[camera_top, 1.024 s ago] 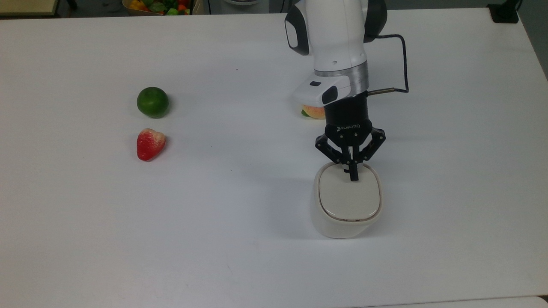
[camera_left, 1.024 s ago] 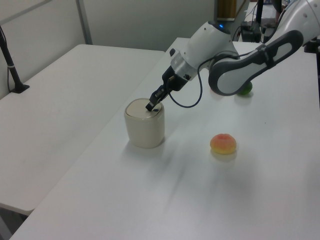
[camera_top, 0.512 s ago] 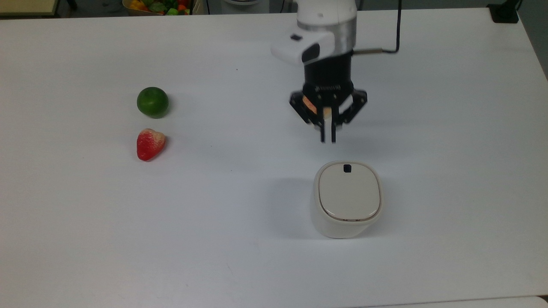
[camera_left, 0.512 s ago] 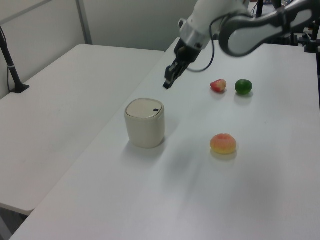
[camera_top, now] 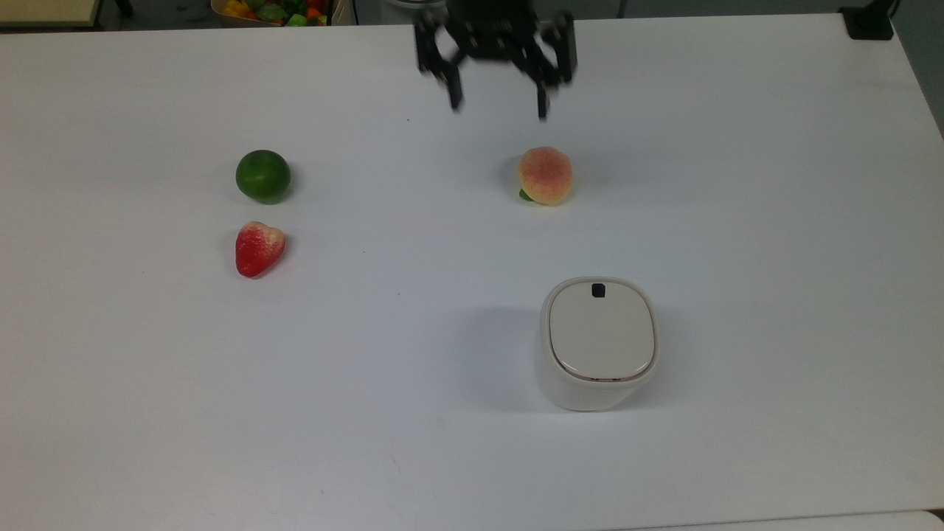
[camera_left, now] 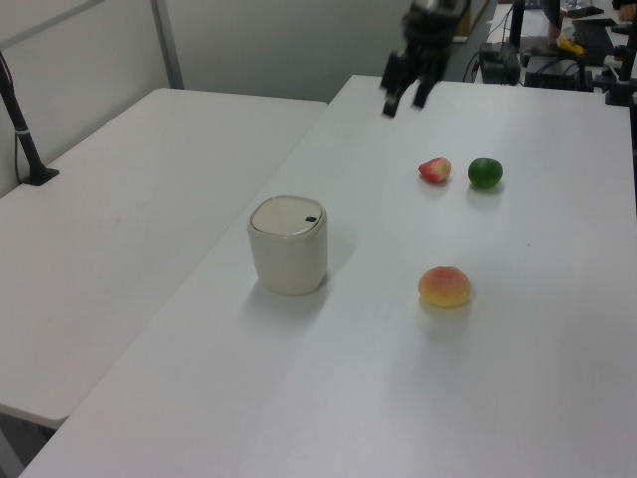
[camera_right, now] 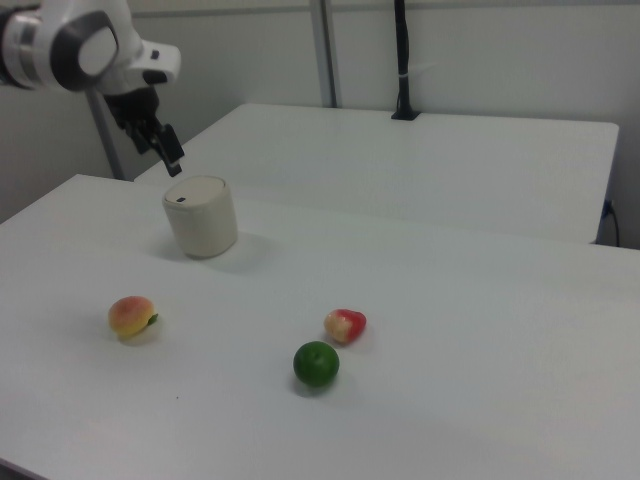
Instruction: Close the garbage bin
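Hovering high over the far part of the table (camera_top: 147, 413), my claw (camera_top: 495, 103) holds nothing and its two fingers stand wide apart. I take the garbage bin (camera_top: 596, 343) as my landmark and read the top view from its left edge to its right.

Well off to the bin's left in the top view lie a green lime (camera_top: 263, 176) and, just below it, a red strawberry (camera_top: 258, 248). Nearer, above the bin and slightly left, rests a peach (camera_top: 545, 175). My claw hangs beyond the peach, so the fruit sits between me and the bin; I am well apart from the bin and touching nothing. To the bin's right there is bare white tabletop.

The bin stands upright, a cream rounded-square pot with its flat lid (camera_top: 601, 330) lying level in the rim, the small black mark (camera_top: 598, 290) on the edge facing me. From here the lid looks down already, so I judge the closing done or nearly so.

It looks like light, stiff, smooth plastic, likely to slide or tip under a sideways shove. I would not pinch it; I would press straight down on the lid's middle, gently, if it needs seating.
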